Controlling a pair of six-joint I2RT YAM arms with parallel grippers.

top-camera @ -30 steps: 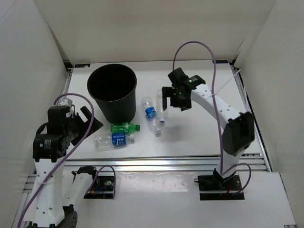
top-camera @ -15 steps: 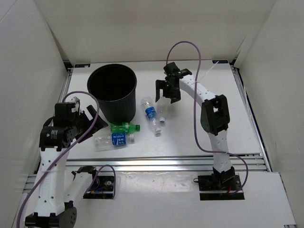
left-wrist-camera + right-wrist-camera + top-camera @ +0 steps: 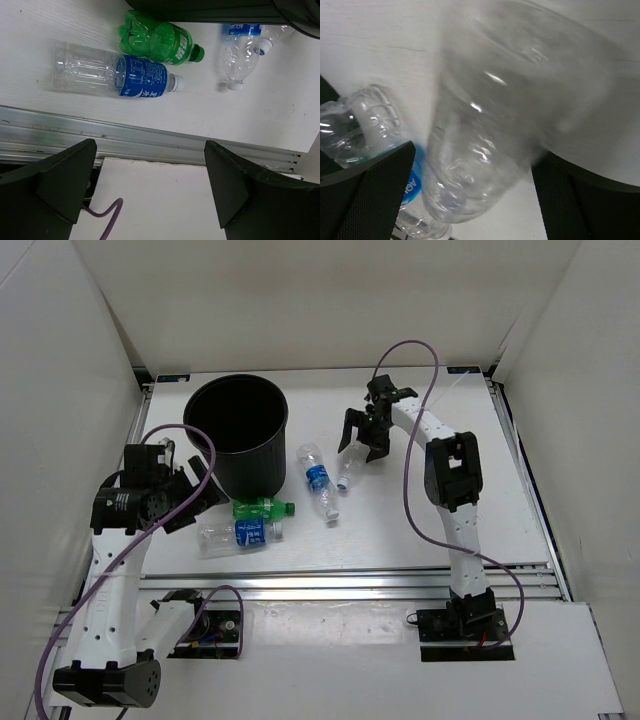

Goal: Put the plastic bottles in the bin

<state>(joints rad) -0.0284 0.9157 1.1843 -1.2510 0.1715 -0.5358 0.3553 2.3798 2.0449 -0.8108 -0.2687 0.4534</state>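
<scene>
Movement over the last second is mostly in the arms; the clear unlabelled bottle has shifted and turned, the other three bottles lie where they were. Nearest, the left tool (image 3: 195, 498) has barely moved. It now hangs with fingers spread wide and holding nothing, close to the left side of the black bin (image 3: 250, 472). Just right of it on the white tabletop (image 3: 420, 530) a blue-labelled bottle (image 3: 238, 534) lies on its side. The green bottle (image 3: 263, 508) lies just beyond, touching or nearly so (its green cap points right). Farther on, a second blue-labelled bottle (image 3: 318, 480) lies right of the bin. Beside that, the clear unlabelled bottle (image 3: 345, 472) sits between the spread fingers of the right tool (image 3: 358, 445), which has come down over its far end. Whether those fingers touch it cannot be told. All four bottles are outside the bin.
</scene>
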